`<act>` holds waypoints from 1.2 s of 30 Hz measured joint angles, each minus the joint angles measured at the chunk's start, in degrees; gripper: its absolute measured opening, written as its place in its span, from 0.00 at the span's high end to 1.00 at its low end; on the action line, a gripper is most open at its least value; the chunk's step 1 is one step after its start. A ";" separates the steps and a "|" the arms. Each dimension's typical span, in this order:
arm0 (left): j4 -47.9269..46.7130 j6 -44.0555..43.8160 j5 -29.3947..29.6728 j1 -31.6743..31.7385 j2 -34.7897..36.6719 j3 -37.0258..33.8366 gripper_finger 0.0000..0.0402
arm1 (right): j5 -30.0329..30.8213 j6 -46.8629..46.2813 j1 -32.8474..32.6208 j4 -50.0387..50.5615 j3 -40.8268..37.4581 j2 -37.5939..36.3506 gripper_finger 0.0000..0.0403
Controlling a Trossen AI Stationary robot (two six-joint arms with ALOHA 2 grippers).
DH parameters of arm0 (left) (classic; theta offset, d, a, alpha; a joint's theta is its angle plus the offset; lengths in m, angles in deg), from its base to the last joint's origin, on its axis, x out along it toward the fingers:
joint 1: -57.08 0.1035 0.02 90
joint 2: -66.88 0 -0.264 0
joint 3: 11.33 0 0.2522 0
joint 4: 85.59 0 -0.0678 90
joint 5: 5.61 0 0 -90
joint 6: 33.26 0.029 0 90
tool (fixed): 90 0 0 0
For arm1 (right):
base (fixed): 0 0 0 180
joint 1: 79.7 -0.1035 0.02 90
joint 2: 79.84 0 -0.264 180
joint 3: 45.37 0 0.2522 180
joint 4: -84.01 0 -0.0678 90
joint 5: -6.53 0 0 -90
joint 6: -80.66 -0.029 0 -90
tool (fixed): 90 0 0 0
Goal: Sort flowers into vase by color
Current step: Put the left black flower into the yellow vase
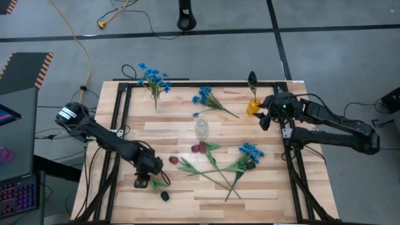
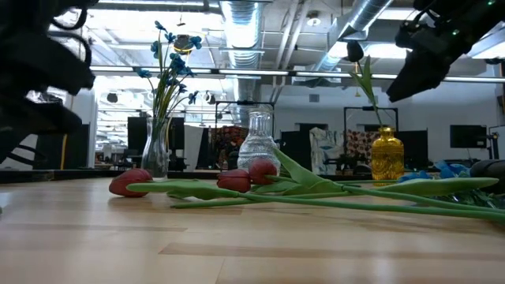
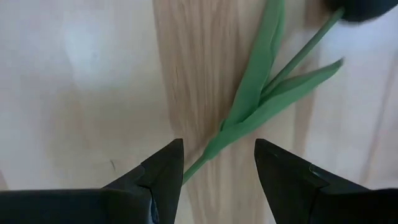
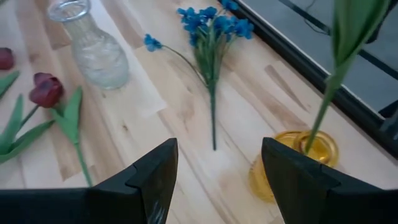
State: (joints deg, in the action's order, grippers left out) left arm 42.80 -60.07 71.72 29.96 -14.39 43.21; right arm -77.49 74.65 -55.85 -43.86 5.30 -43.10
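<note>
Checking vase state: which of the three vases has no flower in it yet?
The clear glass vase at table centre is empty. The yellow vase holds a dark bud; the far-left vase holds blue flowers.

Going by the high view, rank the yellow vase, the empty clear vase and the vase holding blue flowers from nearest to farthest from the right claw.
1. Yellow vase: right beside the right claw, toward the table's middle.
2. Empty clear vase: at the table's centre.
3. Vase holding blue flowers: far back corner on the left arm's side.
</note>
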 joint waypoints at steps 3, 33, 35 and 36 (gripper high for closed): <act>-0.02 1.46 0.40 -1.17 -2.30 0.00 0.54 | 0.00 -1.52 -1.20 0.00 0.00 -0.01 0.35; 0.73 -9.72 3.25 -1.71 -2.82 -0.28 1.00 | 0.04 -1.63 -9.63 -4.86 0.00 -0.01 0.35; 0.88 -10.79 3.25 -0.77 -0.69 -0.26 1.00 | 0.04 -1.63 -10.09 -5.23 0.00 -0.01 0.35; 1.08 -11.42 3.40 -0.24 0.47 -0.26 1.00 | 0.04 -1.63 -10.32 -5.58 0.00 -0.01 0.35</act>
State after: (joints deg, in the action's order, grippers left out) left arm 43.88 -71.49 75.12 29.71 -13.92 42.94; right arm -77.44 73.02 -66.17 -49.45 5.30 -43.11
